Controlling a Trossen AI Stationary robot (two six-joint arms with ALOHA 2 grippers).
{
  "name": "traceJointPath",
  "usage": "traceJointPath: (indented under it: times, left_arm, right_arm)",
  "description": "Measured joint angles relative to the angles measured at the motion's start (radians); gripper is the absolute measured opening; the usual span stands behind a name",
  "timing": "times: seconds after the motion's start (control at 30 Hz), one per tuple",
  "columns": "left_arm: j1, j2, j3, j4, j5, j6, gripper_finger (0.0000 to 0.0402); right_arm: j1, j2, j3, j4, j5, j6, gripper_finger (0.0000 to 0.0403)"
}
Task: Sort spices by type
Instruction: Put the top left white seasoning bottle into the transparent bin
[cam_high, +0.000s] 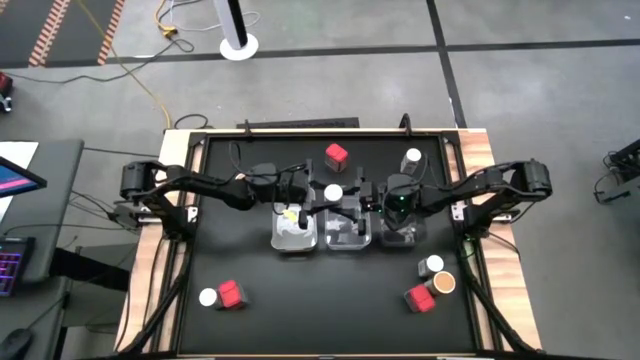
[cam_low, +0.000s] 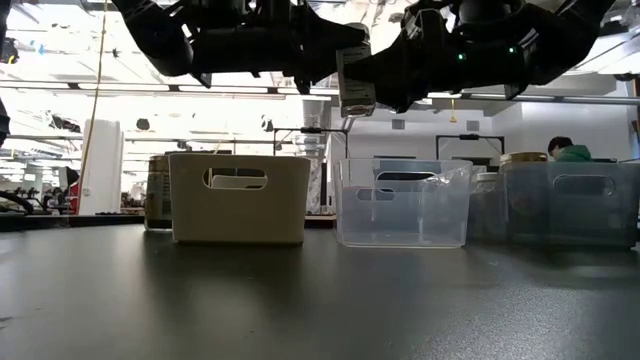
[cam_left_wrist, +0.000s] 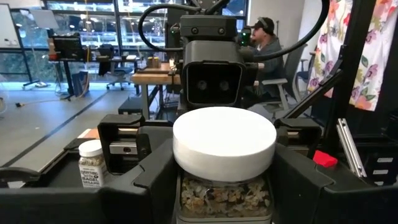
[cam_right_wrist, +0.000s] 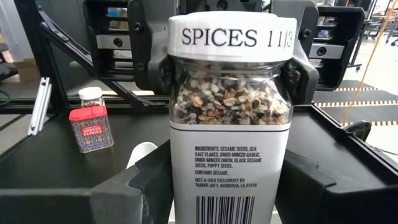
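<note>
Spanning black tabletop (cam_high: 320, 300), open workshop beyond

Quick count from the high view: three red boxes (cam_high: 337, 154) on the counter (cam_high: 320, 310), four white-lidded jars (cam_high: 333, 193) counting the one held mid-air, and one brown-lidded jar (cam_high: 444, 284). Three trays (cam_high: 296, 236) sit in a row. Whatever's inside the trays, can't tell.

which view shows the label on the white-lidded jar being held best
The right wrist view: the white-lidded glass spice jar fills it, ingredient text readable. Left wrist view shows mainly its lid; high view a white dot; low view its small side.
</note>
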Motion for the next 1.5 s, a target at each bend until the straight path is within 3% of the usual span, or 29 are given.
traceJointPath:
  times: [0.27, 0.67, 0.9, 1.03, 1.2, 1.37, 1.5]
  left_arm:
    - [0.000, 0.000, 0.000, -0.002, 0.001, 0.000, 0.0200]
    - [-0.001, 0.000, 0.000, -0.002, 0.000, 0.000, 0.0200]
    - [0.000, -0.015, 0.001, 0.002, -0.056, 0.011, 0.0200]
    - [-0.001, -0.033, 0.002, -0.018, -0.159, 0.014, 0.0200]
    - [-0.002, -0.060, 0.002, -0.059, -0.361, -0.020, 0.0200]
    - [-0.018, -0.061, 0.002, -0.087, -0.497, -0.034, 0.0200]
    - [-0.039, -0.061, 0.002, -0.101, -0.610, -0.031, 0.0200]
  right_arm:
    - [0.000, 0.000, 0.000, -0.008, 0.002, 0.003, 0.0266]
    - [-0.019, -0.002, 0.000, -0.023, 0.010, -0.009, 0.0388]
    - [-0.038, -0.075, 0.001, -0.122, 0.006, -0.022, 0.0395]
    - [-0.042, -0.163, 0.000, -0.243, 0.008, -0.033, 0.0394]
    - [-0.066, -0.258, 0.000, -0.411, 0.006, 0.034, 0.0395]
    - [-0.071, -0.266, 0.000, -0.433, 0.006, 0.176, 0.0395]
    - [-0.075, -0.237, 0.000, -0.425, 0.002, 0.162, 0.0395]
